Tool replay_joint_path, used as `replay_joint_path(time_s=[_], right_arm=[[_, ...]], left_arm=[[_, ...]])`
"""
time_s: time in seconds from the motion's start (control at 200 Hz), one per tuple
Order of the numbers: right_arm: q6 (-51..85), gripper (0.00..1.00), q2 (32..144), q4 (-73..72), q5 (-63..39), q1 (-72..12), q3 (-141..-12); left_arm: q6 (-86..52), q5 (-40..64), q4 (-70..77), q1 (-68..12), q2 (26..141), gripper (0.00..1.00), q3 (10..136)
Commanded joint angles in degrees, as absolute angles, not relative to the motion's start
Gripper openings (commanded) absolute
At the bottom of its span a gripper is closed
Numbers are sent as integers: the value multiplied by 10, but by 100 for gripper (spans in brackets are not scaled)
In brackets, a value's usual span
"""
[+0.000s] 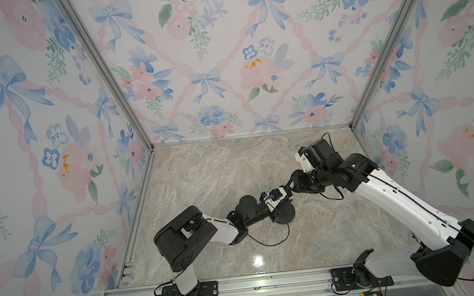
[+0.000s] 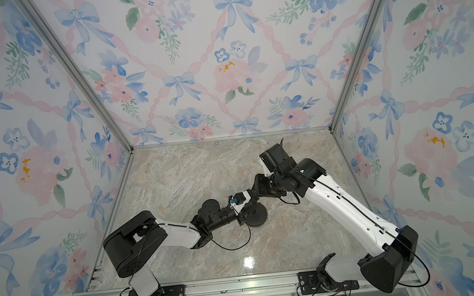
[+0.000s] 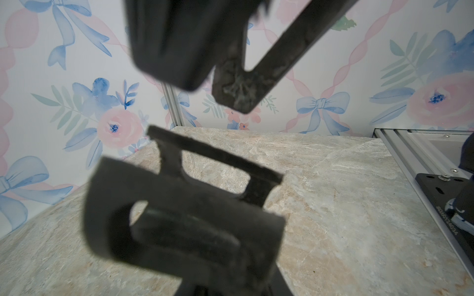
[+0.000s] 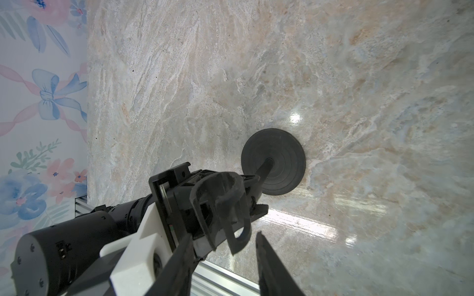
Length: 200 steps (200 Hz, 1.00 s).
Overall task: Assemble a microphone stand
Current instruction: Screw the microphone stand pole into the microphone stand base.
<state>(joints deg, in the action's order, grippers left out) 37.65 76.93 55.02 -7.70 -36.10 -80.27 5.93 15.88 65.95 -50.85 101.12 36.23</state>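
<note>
Stand is looking nearly assembled. Base [image 4: 287, 153] is lying flat on the counter [image 4: 359, 102], about mid-counter in both top views [image 1: 287, 215] [image 2: 260, 217]. Rod [image 4: 264, 169] is standing in the base's centre hole, and the clip [image 4: 220, 202] is sitting at the rod's upper end, pointing up toward my right wrist camera.

My left fingers [image 4: 260, 207] are clenching the rod just under the clip, steadying it upright. My right fingers [image 4: 264, 251] are hanging spread and released above the clip, one on each side of it. I am seeing no contact with it, though the clip's loop is overlapping them in the right wrist view, so I am not ruling out a brush.

Progress, as I am judging it: the two parts are joined, so the main step is looking done. I cannot tell whether the rod is seated all the way or only resting in the hole, because the joint is small and partly shadowed.

What I am reckoning is left: checking that the rod is holding by itself, letting go with the left, and pulling both arms clear without knocking the stand over.
</note>
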Motion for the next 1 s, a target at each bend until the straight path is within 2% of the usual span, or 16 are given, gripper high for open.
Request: replay_joint_path(time_s=[0.0,0.145,0.27,0.34,0.525,0.585,0.685,0.795,0.995], right_arm=[[400,40,786,530,-70,-361,-785],[444,29,773,488,-57,-360,-741],[495,15,771,463,-59,-360,-715],[514,13,769,457,-61,-364,-707],[567,5,749,430,-61,-369,-674],[586,4,737,414,-61,-369,-659],[607,7,726,401,-64,-371,-640],[617,12,716,399,-62,-374,-630],[626,16,693,398,-59,-377,-619]], left_arm=[[64,156,633,-509,1032,21,359],[64,150,632,-509,1031,23,359],[62,150,633,-509,1033,24,359],[62,148,633,-509,1032,26,358],[62,137,633,-509,1025,41,353],[60,135,633,-509,1023,49,353],[59,133,633,-509,1021,51,355],[58,130,633,-510,1021,50,358],[55,127,634,-510,1023,44,366]])
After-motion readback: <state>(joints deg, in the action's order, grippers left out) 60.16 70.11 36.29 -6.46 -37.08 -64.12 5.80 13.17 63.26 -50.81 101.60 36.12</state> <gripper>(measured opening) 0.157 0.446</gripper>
